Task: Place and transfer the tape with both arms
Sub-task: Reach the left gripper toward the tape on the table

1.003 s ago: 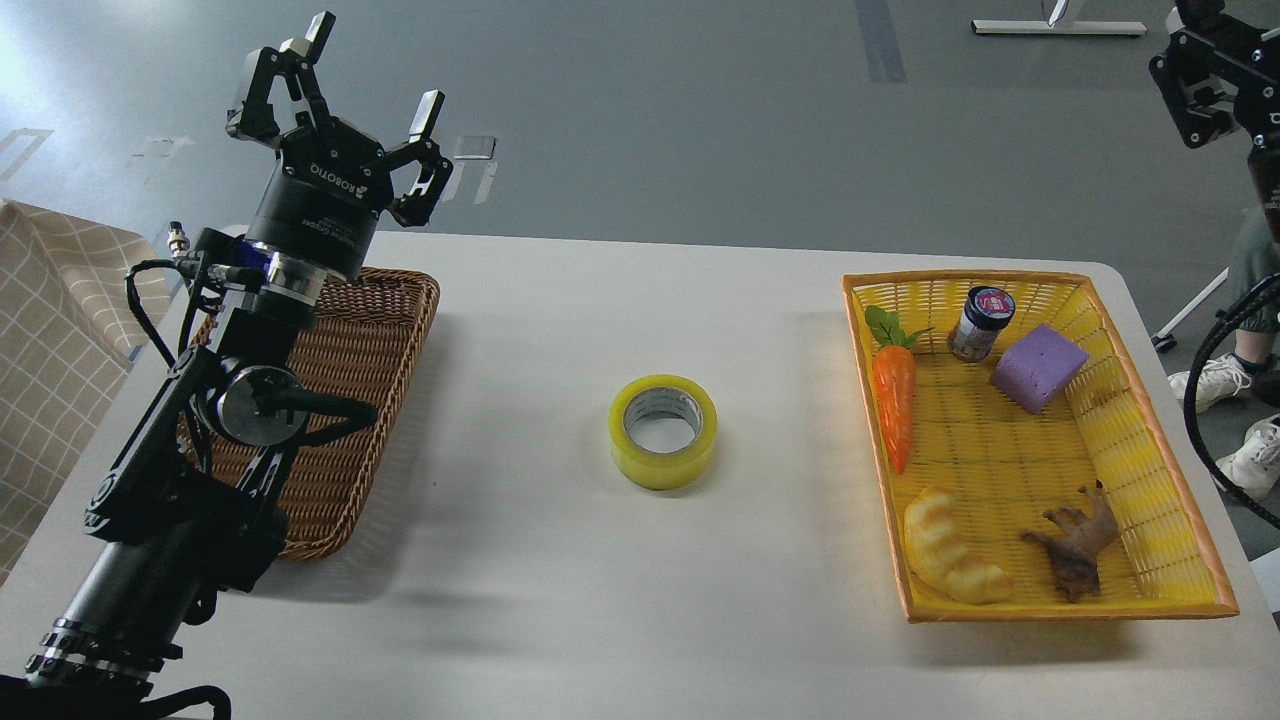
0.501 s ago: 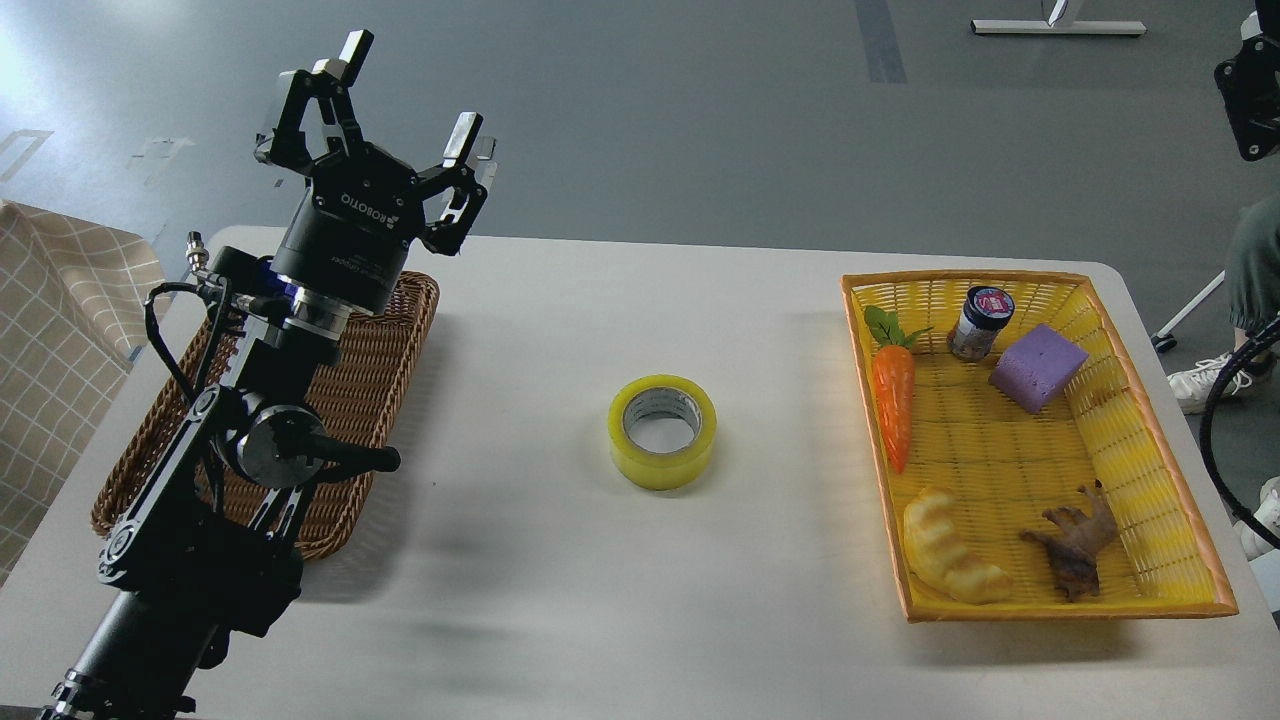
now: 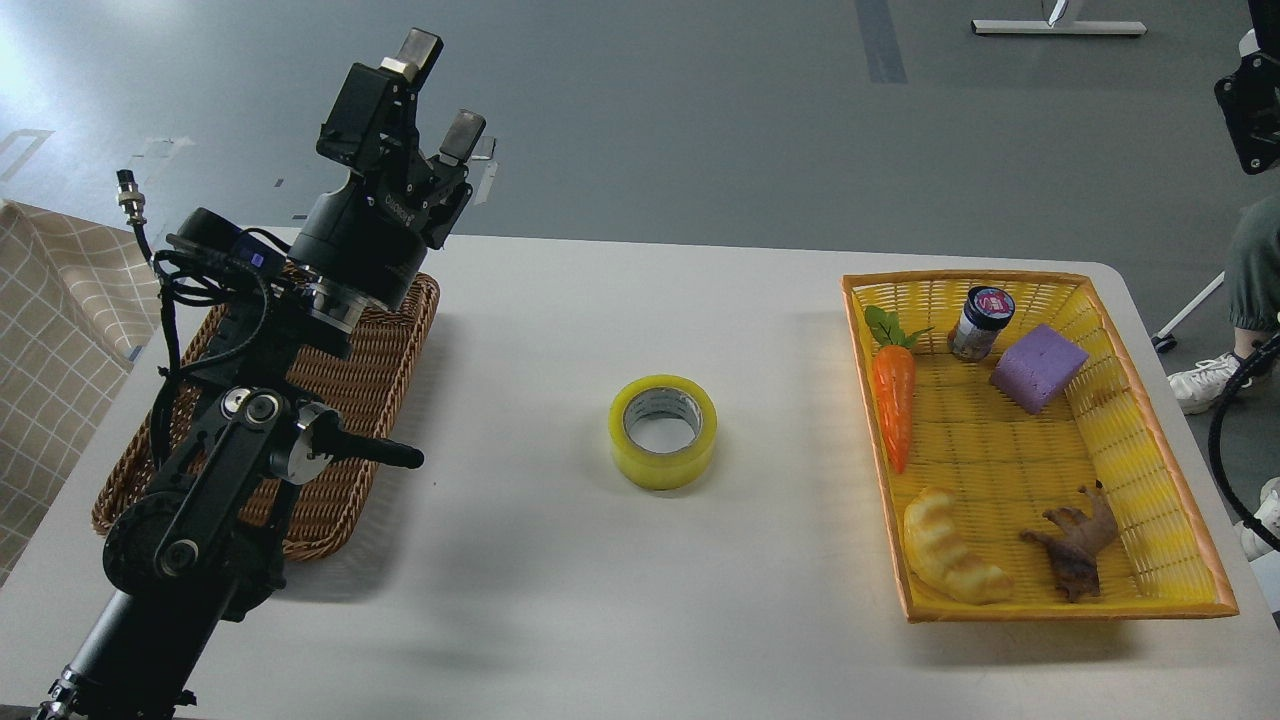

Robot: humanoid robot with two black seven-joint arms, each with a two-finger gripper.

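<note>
The tape (image 3: pixel 664 469), a yellow roll with a grey-white core, lies flat on the white table (image 3: pixel 600 600) near its middle. My left gripper (image 3: pixel 440 88) is raised above the table's far left edge, over the back of a brown wicker basket (image 3: pixel 370 400). It is well to the left of the tape and behind it. Its fingers stand apart with nothing between them. Of my right arm only a black part (image 3: pixel 1252 115) shows at the top right edge. Its fingers cannot be made out.
A yellow basket (image 3: pixel 1040 277) on the right holds a toy carrot (image 3: pixel 893 405), a small jar (image 3: pixel 980 322), a purple block (image 3: pixel 1038 366), a croissant toy (image 3: pixel 950 560) and a brown figure (image 3: pixel 1075 545). A checked cloth (image 3: pixel 50 330) hangs at the left. A person's shoes (image 3: pixel 1205 380) are at the right.
My left gripper has moved right and a little forward, and its wrist has turned so the fingers show nearly side-on. My right arm has drawn back towards the top right edge. The tape has not moved.
</note>
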